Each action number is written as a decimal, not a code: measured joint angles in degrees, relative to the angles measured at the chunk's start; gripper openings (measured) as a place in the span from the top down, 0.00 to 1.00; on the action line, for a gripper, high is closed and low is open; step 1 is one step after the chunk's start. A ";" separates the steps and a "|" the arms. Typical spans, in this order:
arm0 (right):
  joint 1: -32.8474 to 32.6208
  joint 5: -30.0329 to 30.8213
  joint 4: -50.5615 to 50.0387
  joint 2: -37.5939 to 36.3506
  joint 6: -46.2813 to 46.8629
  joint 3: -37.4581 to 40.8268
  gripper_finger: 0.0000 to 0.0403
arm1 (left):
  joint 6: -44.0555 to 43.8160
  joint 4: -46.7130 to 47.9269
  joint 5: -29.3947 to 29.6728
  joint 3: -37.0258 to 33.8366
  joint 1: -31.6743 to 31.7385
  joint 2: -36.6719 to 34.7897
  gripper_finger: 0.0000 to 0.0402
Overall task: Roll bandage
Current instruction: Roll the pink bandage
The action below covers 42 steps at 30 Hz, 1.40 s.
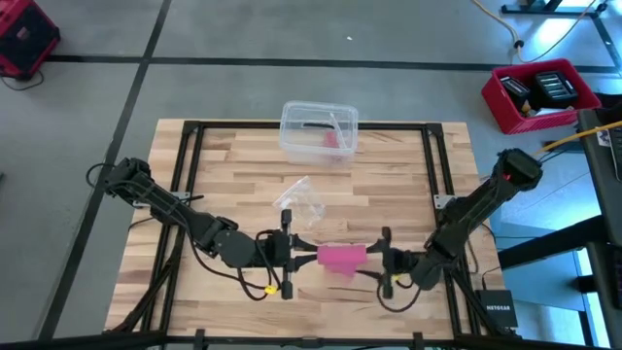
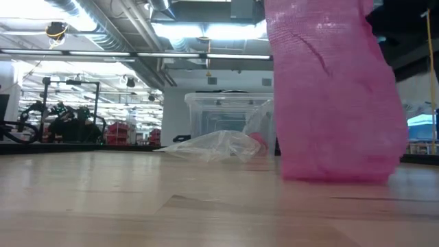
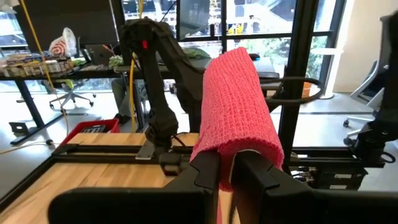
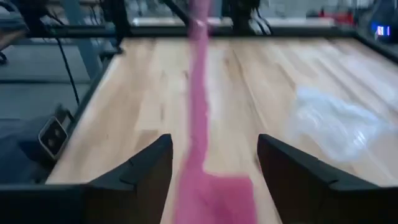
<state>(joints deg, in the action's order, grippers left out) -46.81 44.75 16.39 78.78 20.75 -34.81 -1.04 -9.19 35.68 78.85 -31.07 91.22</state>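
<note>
Bandage (image 1: 341, 257) is hanging between both arms near the table's front edge, left gripper (image 3: 227, 171) pinching its end while right gripper (image 4: 211, 165) is sitting spread apart, strip running lengthwise between its fingers.

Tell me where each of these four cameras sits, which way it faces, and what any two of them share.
High view: overhead, straight down on the table; both arms show, left gripper shut on the bandage, right gripper beside it.
Low view: at table-top height, level across; the bandage fills the foreground, part of the right arm shows behind it.
Left wrist view: past its own shut fingers at the bandage.
Right wrist view: past its open fingers along the table.
Shared: high and low views both show the clear box.
</note>
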 joint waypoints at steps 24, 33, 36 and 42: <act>7.98 -7.83 37.80 14.21 -14.18 -0.20 0.44 | 0.02 -0.26 -1.16 0.00 0.00 -0.04 0.95; 6.23 -1.26 35.34 14.21 -22.23 -3.62 0.48 | 0.07 -0.22 -1.16 0.00 0.00 -0.04 0.95; 6.17 -0.84 33.17 14.17 -23.47 -4.60 0.57 | 0.17 -0.22 -1.16 0.00 0.00 -0.04 0.95; 6.17 -1.85 29.25 14.19 -22.69 -4.68 0.88 | 0.32 -0.23 -1.16 0.00 0.00 -0.04 0.95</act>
<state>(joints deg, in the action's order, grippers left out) -40.64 42.90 45.63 92.97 -1.93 -39.48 -0.72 -9.43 34.52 78.85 -31.07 91.18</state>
